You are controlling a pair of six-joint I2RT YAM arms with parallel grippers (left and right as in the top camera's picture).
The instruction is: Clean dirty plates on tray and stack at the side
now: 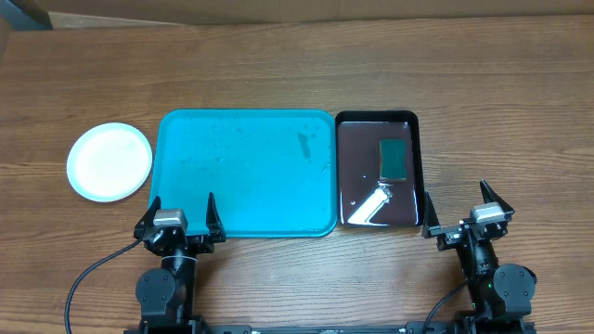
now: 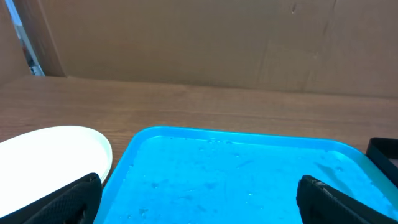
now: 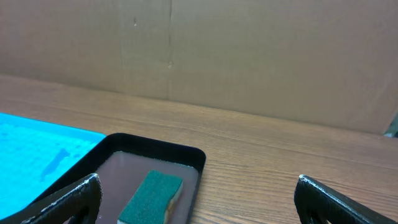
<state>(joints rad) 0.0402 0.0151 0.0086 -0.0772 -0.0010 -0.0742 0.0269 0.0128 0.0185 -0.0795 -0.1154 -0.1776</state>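
The turquoise tray (image 1: 246,172) lies mid-table with no plates on it; it also shows in the left wrist view (image 2: 236,180) and at the left edge of the right wrist view (image 3: 37,143). A white plate (image 1: 109,160) sits on the table left of the tray, seen too in the left wrist view (image 2: 50,155); whether other plates lie under it I cannot tell. My left gripper (image 1: 182,215) is open and empty at the tray's near left corner (image 2: 199,202). My right gripper (image 1: 468,206) is open and empty right of the black pan (image 3: 199,202).
A glossy black pan (image 1: 376,169) with liquid stands right of the tray, holding a green sponge (image 1: 395,158), also visible in the right wrist view (image 3: 152,196). A cardboard wall (image 2: 217,37) runs along the far side of the table.
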